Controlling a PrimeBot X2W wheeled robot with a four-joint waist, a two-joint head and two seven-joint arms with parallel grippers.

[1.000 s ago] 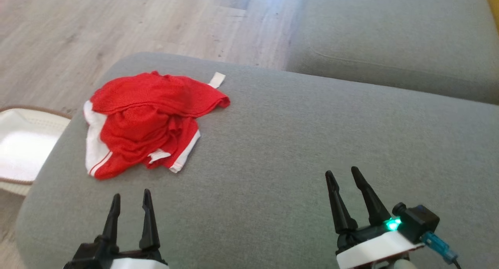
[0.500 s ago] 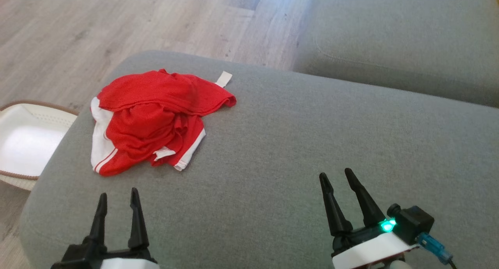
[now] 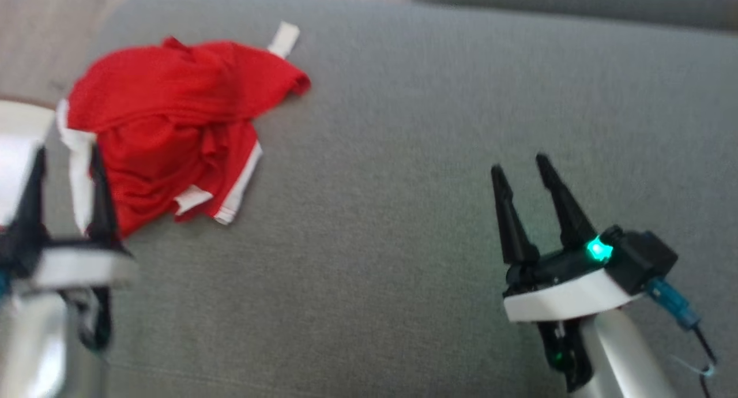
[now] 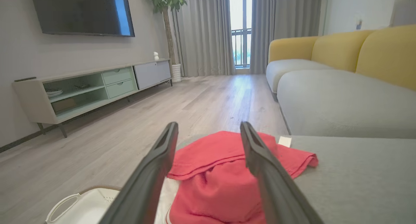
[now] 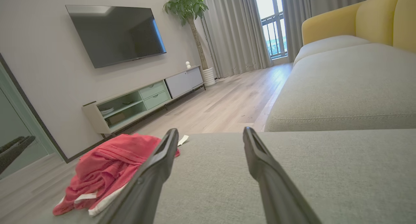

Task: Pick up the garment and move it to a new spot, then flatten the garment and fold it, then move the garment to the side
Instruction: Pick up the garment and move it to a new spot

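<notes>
The garment point(image 3: 167, 127) is a crumpled red pair of shorts with white trim and a white tag, lying on the left part of a grey sofa cushion point(image 3: 403, 173). My left gripper point(image 3: 68, 156) is open, empty, its fingertips over the garment's near left edge; the left wrist view shows the garment point(image 4: 224, 178) just ahead between its open fingers point(image 4: 156, 172). My right gripper point(image 3: 519, 164) hovers open and empty over bare cushion, well to the right of the garment. In the right wrist view the garment point(image 5: 107, 168) lies to the left.
A white basket point(image 4: 81, 207) with a brown rim stands on the wood floor left of the cushion. A second grey seat with yellow backrests point(image 5: 344, 81) lies beyond. A TV stand point(image 4: 84, 87) lines the far wall.
The head camera has tilted down, so the whole picture shifted. Both grippers have moved forward; the left one now reaches the garment's near edge. The garment lies as before.
</notes>
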